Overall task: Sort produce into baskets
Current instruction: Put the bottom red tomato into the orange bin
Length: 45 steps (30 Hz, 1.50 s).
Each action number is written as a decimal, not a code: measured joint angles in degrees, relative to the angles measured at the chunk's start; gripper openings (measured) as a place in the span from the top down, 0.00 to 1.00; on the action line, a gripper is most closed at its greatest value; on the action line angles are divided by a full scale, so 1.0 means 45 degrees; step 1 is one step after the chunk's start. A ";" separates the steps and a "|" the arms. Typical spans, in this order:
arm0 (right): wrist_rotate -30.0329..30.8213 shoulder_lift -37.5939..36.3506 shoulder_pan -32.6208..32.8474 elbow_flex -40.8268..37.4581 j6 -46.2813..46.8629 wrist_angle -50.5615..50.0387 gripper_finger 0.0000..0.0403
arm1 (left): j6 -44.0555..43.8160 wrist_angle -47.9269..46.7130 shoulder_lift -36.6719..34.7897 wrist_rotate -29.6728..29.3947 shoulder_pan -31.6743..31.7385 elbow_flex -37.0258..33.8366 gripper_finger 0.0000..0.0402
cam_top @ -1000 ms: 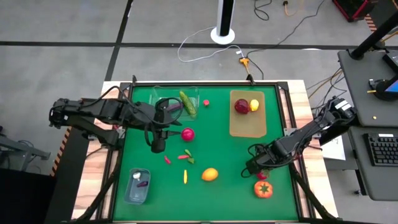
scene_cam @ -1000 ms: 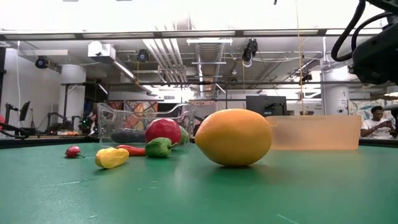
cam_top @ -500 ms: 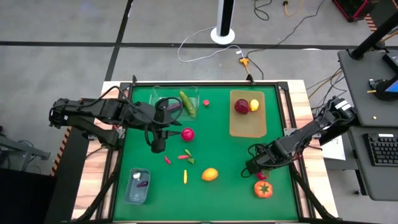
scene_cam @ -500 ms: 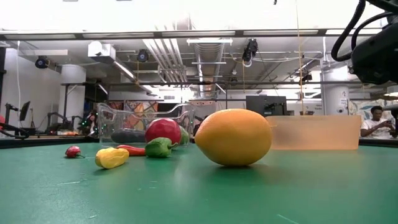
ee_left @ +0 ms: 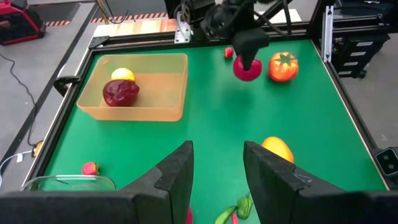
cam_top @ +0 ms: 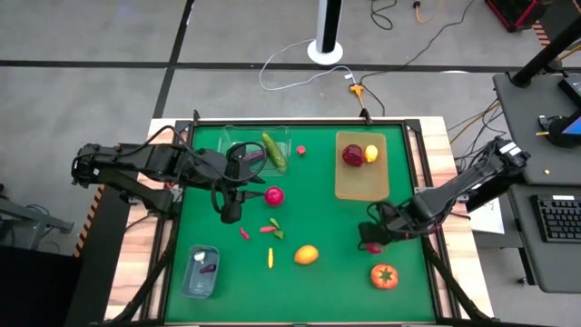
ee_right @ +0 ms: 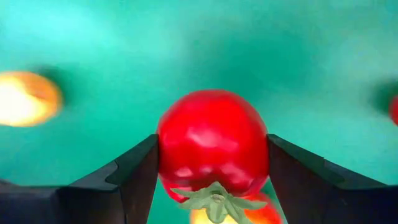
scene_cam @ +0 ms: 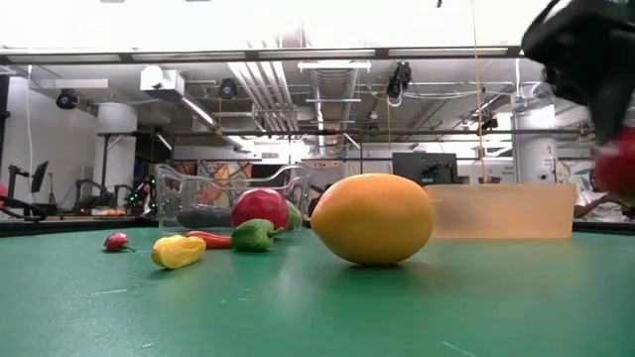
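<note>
My right gripper (cam_top: pixel 374 243) is shut on a small red round fruit (ee_right: pixel 211 144) with a green calyx, above the table's right half beside the tomato (cam_top: pixel 384 275). My left gripper (ee_left: pixel 217 180) hovers open and empty over the left half, near a red fruit (cam_top: pixel 274 195). An orange fruit (cam_top: pixel 307 254), a yellow chilli (cam_top: pixel 270 258) and small chillies (cam_top: pixel 268 229) lie on the green mat. A cucumber (cam_top: pixel 274 151) lies in the clear tub (cam_top: pixel 238 138). The orange-tan plastic tray (cam_top: pixel 361 186) holds a dark red fruit (cam_top: pixel 352 154) and a yellow one (cam_top: pixel 370 153). The bluish tub (cam_top: pixel 201 271) stands near left. My right gripper pinches the red fruit by its two opposite sides (ee_right: pixel 166 149) between its two fingers (ee_right: pixel 130 177). The fingers come steeply from above. The fruit hangs clear of the mat (scene_cam: pixel 620 169), its green calyx (ee_right: pixel 211 198) toward the wrist camera.
A tiny red piece (cam_top: pixel 300 150) lies on the mat between the clear tub and the orange-tan plastic tray. Bare mat lies between the tray and the tomato. A cable and a white stand are on the floor beyond the far edge.
My right gripper has risen and turned at the wrist, shifting slightly toward the far edge. The red fruit has come up off the mat with it and now hangs clear. The tomato beside it stays in place.
</note>
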 joint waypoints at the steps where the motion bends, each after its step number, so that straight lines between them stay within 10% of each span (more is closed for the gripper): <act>1: 0.0303 -0.0198 -0.0077 0.0000 0.0032 0.0075 0.36 | 0.0004 0.0000 0.0000 0.0000 0.0000 0.0000 0.69; 9: 0.1949 -0.1091 -0.1624 0.0000 -0.1428 0.2231 0.36 | -0.0054 0.0005 -0.0005 -0.0330 0.0000 0.0000 0.69; 26: 0.0564 -0.0547 -0.6523 0.0002 -0.7119 0.8504 0.36 | -0.0765 0.0010 -0.0049 -0.0410 -0.0001 0.0000 0.69; 37: -0.1768 -0.0369 -1.0597 0.0545 -0.9416 0.8586 0.36 | -0.0958 0.0412 -0.0083 -0.1353 0.0004 0.0000 0.69; 45: -0.3545 0.1994 -1.2253 0.5301 -1.2954 0.4407 0.36 | -0.0971 0.0476 -0.0083 -0.1373 0.0251 0.0000 0.69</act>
